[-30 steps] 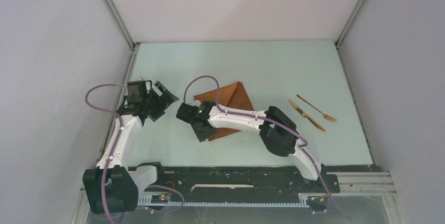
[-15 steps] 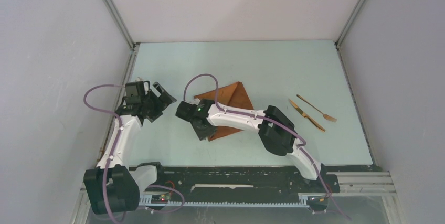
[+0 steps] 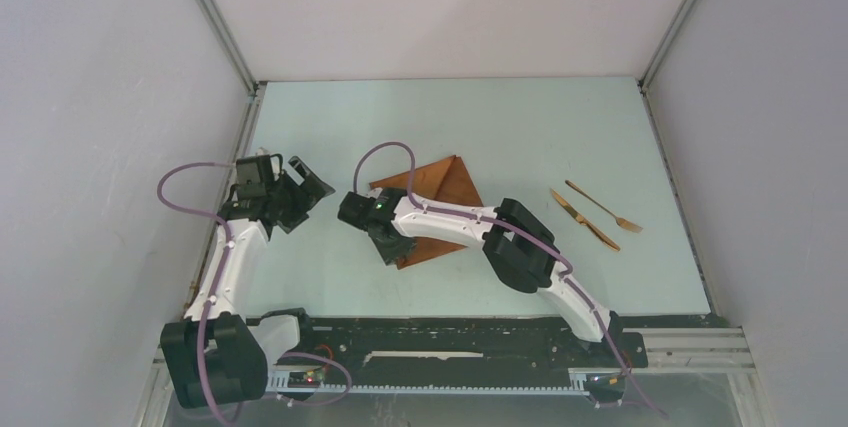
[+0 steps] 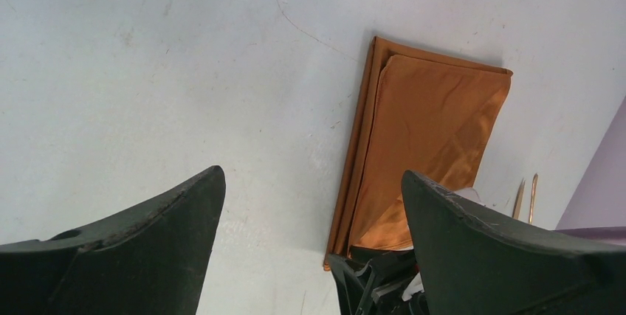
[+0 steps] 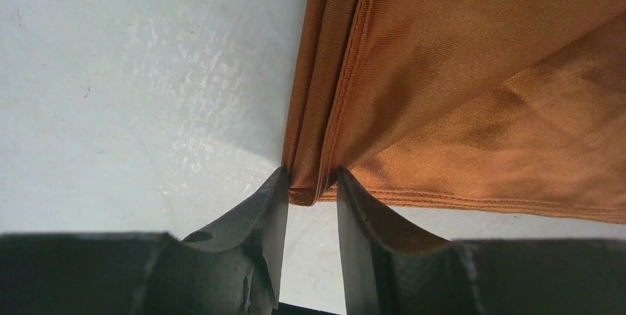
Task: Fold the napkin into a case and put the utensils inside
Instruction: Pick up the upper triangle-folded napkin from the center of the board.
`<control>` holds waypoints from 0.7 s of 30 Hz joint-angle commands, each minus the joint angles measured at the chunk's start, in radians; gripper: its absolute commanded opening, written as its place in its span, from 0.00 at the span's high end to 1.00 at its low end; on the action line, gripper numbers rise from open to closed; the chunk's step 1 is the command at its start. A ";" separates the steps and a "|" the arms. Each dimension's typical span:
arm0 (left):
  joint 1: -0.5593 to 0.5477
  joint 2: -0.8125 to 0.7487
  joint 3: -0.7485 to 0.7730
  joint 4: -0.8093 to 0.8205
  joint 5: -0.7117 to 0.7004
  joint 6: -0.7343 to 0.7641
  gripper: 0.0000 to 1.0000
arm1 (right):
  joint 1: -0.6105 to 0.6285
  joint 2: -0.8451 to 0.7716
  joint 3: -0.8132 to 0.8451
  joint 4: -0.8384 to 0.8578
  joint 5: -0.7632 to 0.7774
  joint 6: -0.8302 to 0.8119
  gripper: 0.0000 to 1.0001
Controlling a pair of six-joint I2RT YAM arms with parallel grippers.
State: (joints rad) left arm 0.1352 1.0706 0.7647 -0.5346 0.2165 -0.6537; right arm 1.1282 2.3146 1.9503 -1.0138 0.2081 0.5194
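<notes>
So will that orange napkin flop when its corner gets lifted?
Probably floppy: the napkin shows soft wrinkles and rounded folds. Its sheen hints it may slip from the right pincer at its corner. Folded layers could slide apart.

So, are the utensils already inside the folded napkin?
No, the utensils lie on the bare table, to the right of the napkin and apart from it.

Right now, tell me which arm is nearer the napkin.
Right. The right arm is at the napkin, its jaws part open around the folded near-left corner. The left arm is off to the napkin's left, jaws wide open and touching nothing.
</notes>
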 commanded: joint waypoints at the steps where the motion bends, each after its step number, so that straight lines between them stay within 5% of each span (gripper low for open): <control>1: 0.014 -0.003 -0.016 0.030 0.024 0.020 0.04 | 0.007 0.005 0.055 -0.030 0.059 -0.027 0.61; 21: 0.027 -0.001 -0.022 0.038 0.044 0.022 0.04 | 0.001 0.031 0.069 -0.004 0.011 -0.041 0.54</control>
State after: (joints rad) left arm 0.1490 1.0733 0.7536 -0.5224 0.2424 -0.6533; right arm 1.1328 2.3234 1.9896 -1.0279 0.2253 0.4950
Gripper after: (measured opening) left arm 0.964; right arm 0.466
